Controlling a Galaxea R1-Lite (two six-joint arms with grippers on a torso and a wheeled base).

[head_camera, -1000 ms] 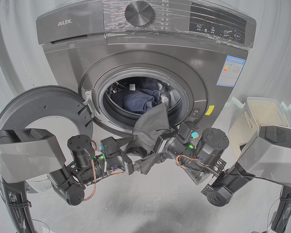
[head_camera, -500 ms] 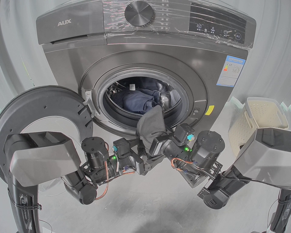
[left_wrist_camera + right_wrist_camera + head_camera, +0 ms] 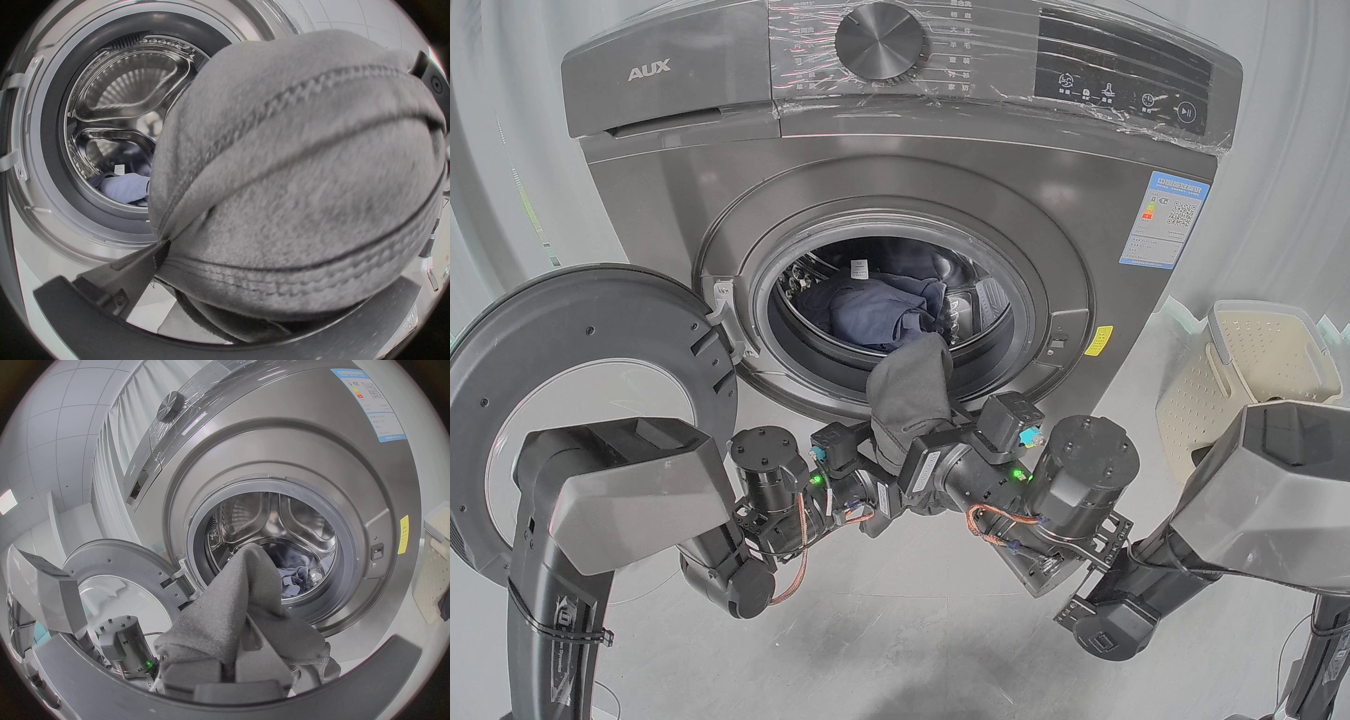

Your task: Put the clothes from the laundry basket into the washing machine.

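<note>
Grey garment (image 3: 909,389), long axis upright — top pointing into drum (image 3: 281,514) (door (image 3: 591,319) open)

The left tool (image 3: 874,489) slid toward 3 o'clock, nearing the right tool (image 3: 911,473). The grey garment (image 3: 909,389) bunched narrower, seemingly higher.

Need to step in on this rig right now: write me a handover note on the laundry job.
Left claw: open around the grey knitted garment.
Right claw: shut on the same garment, close beside the other claw.
Garment: top end draped over the lip of the grey front-loading washing machine, the rest hanging outside; round door open.
Not done: dark blue clothes lie in the drum.
To do: pull the grey garment fully out; put it in the cream perforated plastic laundry basket to the machine's right, whose bottom is hidden.
</note>
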